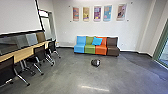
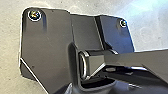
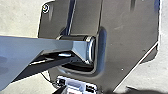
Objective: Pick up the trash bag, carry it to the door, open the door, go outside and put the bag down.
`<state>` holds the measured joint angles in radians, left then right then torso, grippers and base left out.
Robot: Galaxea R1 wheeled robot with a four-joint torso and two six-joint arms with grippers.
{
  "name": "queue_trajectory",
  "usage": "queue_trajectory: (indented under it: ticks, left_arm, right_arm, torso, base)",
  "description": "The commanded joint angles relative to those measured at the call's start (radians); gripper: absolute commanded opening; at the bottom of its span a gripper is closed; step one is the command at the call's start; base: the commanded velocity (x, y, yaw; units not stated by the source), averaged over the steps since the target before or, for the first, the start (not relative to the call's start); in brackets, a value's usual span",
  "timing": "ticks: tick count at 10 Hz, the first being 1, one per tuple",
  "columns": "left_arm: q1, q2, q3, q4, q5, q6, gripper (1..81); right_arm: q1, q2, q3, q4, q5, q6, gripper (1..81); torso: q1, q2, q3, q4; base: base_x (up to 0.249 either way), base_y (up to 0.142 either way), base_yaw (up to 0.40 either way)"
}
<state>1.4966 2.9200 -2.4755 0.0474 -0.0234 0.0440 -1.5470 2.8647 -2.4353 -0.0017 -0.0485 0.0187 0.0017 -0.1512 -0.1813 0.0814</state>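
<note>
What looks like the trash bag (image 1: 94,62), a dark, rounded bundle, lies on the floor (image 1: 62,75) in front of the sofa (image 1: 101,50). Driving up too fast could shove it against the sofa, leaving little room to grasp; gripping just 1 loose fold could let it slip or tear. Veering left risks snagging the nearest chair (image 1: 7,68). The bag's opening is hard to make out. The green-framed glass (image 1: 163,51) is cut off; whether it is the door, I cannot tell, nor whether either arm's jaws are apart or together.
</note>
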Motion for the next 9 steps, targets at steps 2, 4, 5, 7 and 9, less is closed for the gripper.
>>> queue_trajectory:
  ticks: [2, 4, 5, 7, 9]
  left_arm:
    - [-0.048, -0.004, 0.010, -0.008, 0.053, -0.003, 81.1]
    - [-0.048, -0.004, 0.010, -0.008, 0.053, -0.003, 81.1]
    - [-0.048, -0.004, 0.010, -0.008, 0.053, -0.003, 81.1]
    - [-0.048, -0.004, 0.012, -0.008, 0.053, -0.003, 81.1]
    - [-0.046, -0.002, 0.010, -0.008, 0.053, -0.003, 81.1]
  right_arm:
    - [0.044, -0.008, 0.003, 0.012, -0.057, -0.005, 81.1]
    - [0.044, -0.005, 0.001, 0.011, -0.057, -0.005, 81.1]
    - [0.044, -0.003, 0.001, 0.008, -0.057, -0.005, 81.1]
    - [0.044, 0.004, 0.001, 0.003, -0.057, -0.003, 81.1]
    - [0.041, 0.006, -0.010, 0.002, -0.057, -0.005, 81.1]
  torso:
    - [0.000, 0.000, 0.000, 0.000]
    - [-0.001, 0.000, 0.000, 0.000]
    - [0.000, 0.000, 0.000, 0.000]
    - [0.000, 0.000, 0.000, 0.000]
    - [0.000, 0.000, 0.000, 0.000]
  base:
    - [0.154, 0.000, 0.000]
    - [0.156, 0.000, 0.000]
    - [0.159, 0.000, 0.000]
    - [0.159, 0.000, 0.000]
    - [0.160, 0.000, 0.000]
